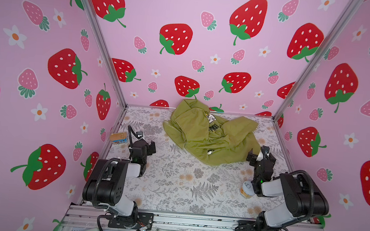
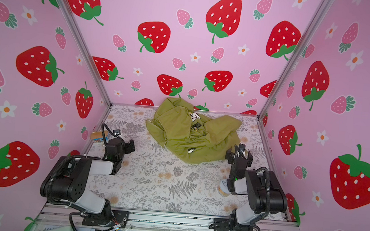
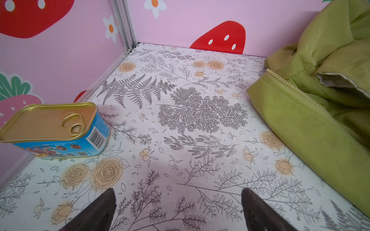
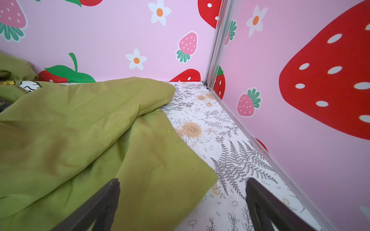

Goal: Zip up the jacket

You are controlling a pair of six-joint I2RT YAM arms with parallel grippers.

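Strawberry-print pink walls box in a floral tabletop (image 1: pixel 173 188). The jacket (image 1: pixel 209 134) lies crumpled toward the back, right of centre, with its far folds up against the rear wall. It looks unzipped: the left wrist view shows a bare row of zipper teeth (image 3: pixel 296 88) along one front edge, with no mating row beside it. A dog patch (image 1: pixel 211 118) peeks out among the folds.

The left fingers (image 3: pixel 96 212) stand wide apart over bare tabletop, near the jacket's edge but clear of it, holding nothing. A tin (image 3: pixel 54 130) sits by the left wall, out of the way. The right fingers (image 4: pixel 266 210) are also spread and empty, just at the jacket's near right corner.

The arms flank the garment, probably so each can take one front edge and flatten it before the zipper halves are matched.
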